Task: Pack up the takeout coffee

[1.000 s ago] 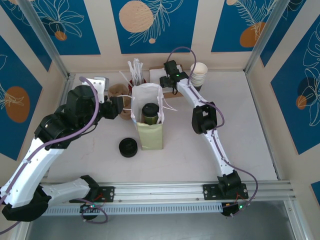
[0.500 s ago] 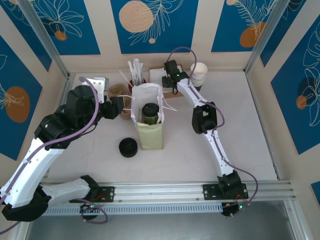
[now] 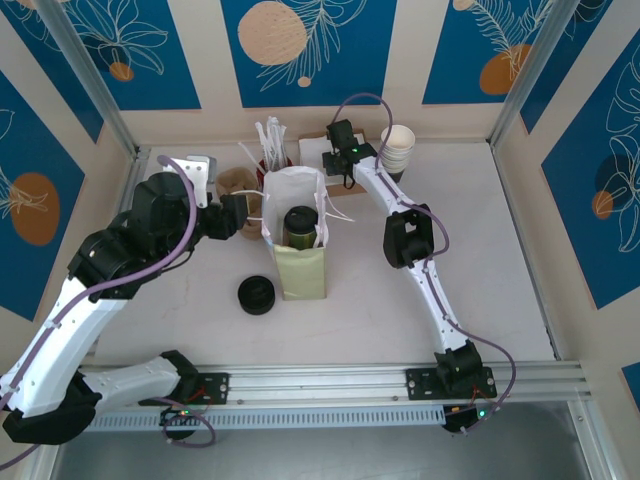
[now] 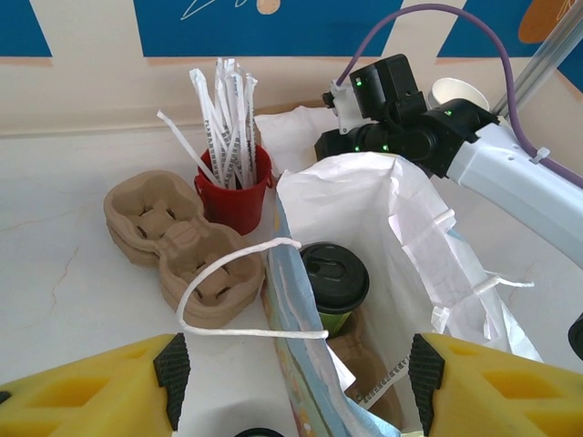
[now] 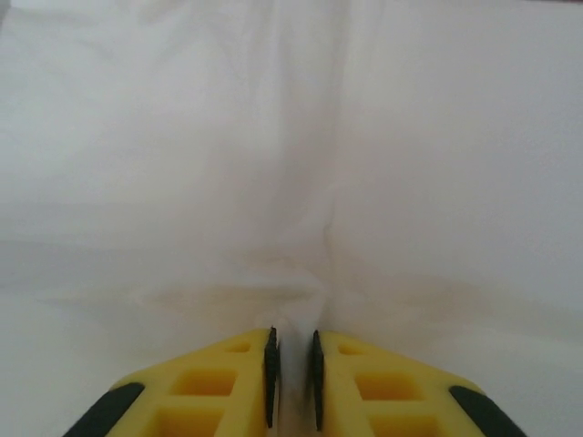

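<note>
The takeout coffee, a black-lidded cup with olive sides, stands upright inside the open white-lined paper bag. From the left wrist view the coffee sits low in the bag. My left gripper hovers at the bag's left side, open, with the bag's left wall and string handle between its spread fingers. My right gripper is behind the bag at the table's back. Its jaws stand almost together, pinching a raised fold of white paper.
A flat black lid disc lies left of the bag. Behind it are a red cup of wrapped stirrers, stacked cardboard cup carriers and stacked white cups. The walls close in at the back.
The right gripper's jaws have closed in on the white paper. The left gripper has opened slightly wider. Bag and coffee have not moved.
</note>
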